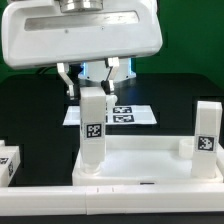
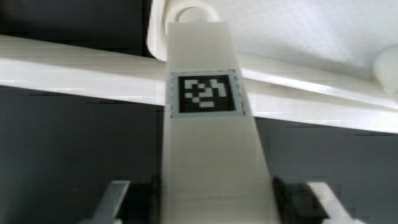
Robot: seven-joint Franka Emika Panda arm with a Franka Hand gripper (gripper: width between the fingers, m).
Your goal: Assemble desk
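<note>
The white plastic rectangular tabletop panel [image 1: 145,158] lies flat on the black table [image 1: 30,110]. Its raised rim forms a smooth, matte ridge round a shallow recess. At the panel's corner on the exterior view's left, a white square-section plastic leg [image 1: 93,115] stands upright. It is flat-faced and sharp-edged, with a black-and-white square tag [image 1: 94,130] on the face turned to the camera. In the wrist view this leg [image 2: 214,150] runs away from the lens as a long narrowing bar. Its far end meets the panel at a rounded corner socket [image 2: 192,12], and the rim [image 2: 71,72] crosses behind it as a pale band.

The two-finger gripper [image 1: 90,78] hangs over that same corner of the panel with its jaws closed on the leg. In the wrist view, pale fingers [image 2: 118,200] stand on either side of the leg, each pressed against the plastic — so it grips the leg.

A second white square-section leg [image 1: 207,125] stands upright at the panel's corner on the exterior view's right, its tag facing the camera. A third tagged white leg [image 1: 8,162] lies on the table well apart from the panel's left edge, partly cut off by the frame. Behind the panel lies the thin flat marker board [image 1: 122,115]. Along the panel's near side runs a long white border rail [image 1: 40,195] — plain and smooth.
</note>
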